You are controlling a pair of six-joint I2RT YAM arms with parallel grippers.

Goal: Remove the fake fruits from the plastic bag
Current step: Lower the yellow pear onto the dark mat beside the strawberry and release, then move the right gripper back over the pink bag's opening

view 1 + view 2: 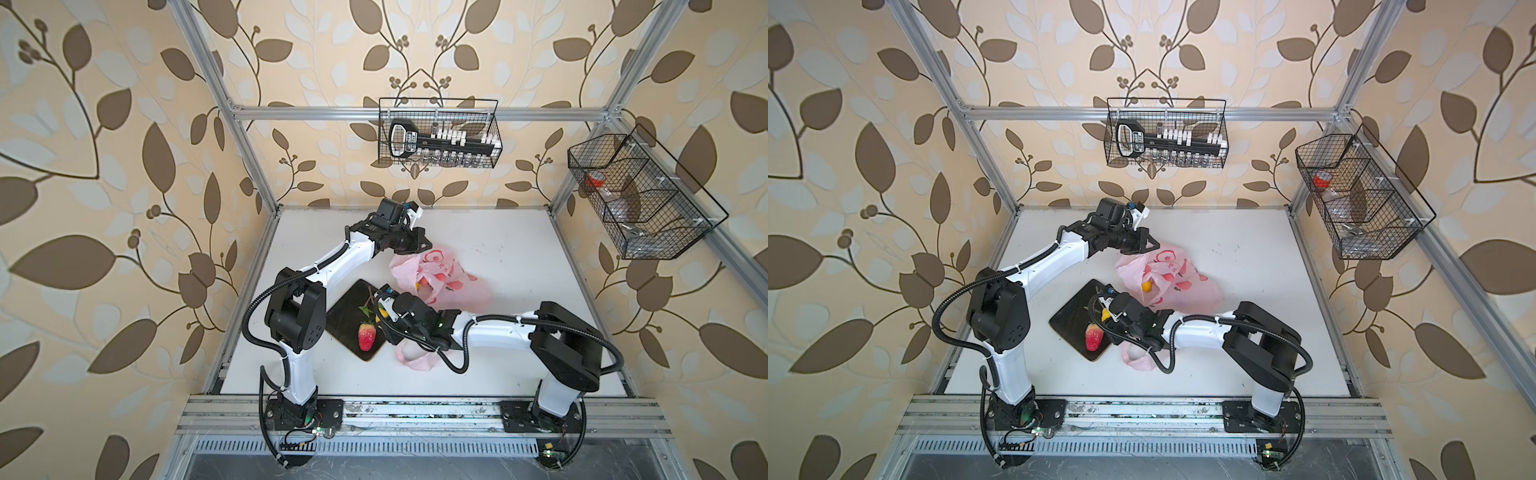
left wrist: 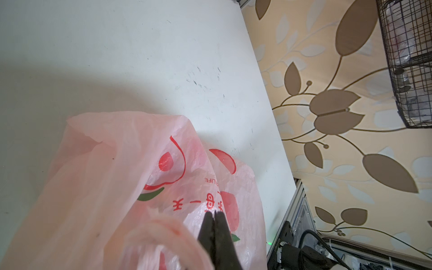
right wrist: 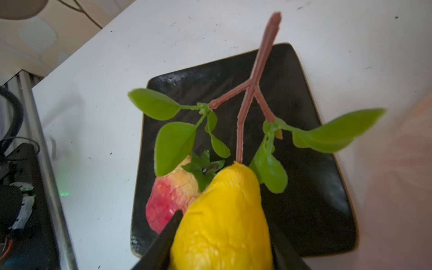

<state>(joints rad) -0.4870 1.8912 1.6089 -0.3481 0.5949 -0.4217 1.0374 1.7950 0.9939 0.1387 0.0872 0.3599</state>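
Observation:
The pink plastic bag [image 1: 457, 286] [image 1: 1187, 282] lies crumpled mid-table, one loop handle [image 1: 415, 361] trailing toward the front. My left gripper [image 1: 424, 246] [image 2: 215, 214] is shut on the bag's raised far edge, with the printed film [image 2: 93, 187] hanging below it. A small orange-yellow fruit [image 1: 1146, 286] shows inside the bag's mouth. My right gripper [image 1: 379, 316] [image 3: 224, 219] is shut on the yellow lemon [image 3: 224, 229] with its leafy stem, low over the dark square mat [image 1: 349, 307] [image 3: 304, 187]. A red strawberry [image 1: 367, 336] [image 3: 168, 198] lies on the mat beside the lemon.
A wire basket [image 1: 440, 133] with a tool hangs on the back rail. Another wire basket [image 1: 640, 195] hangs on the right rail. The white table [image 1: 519, 332] is bounded by aluminium frame posts. The mat lies left of the bag, near the left arm's base.

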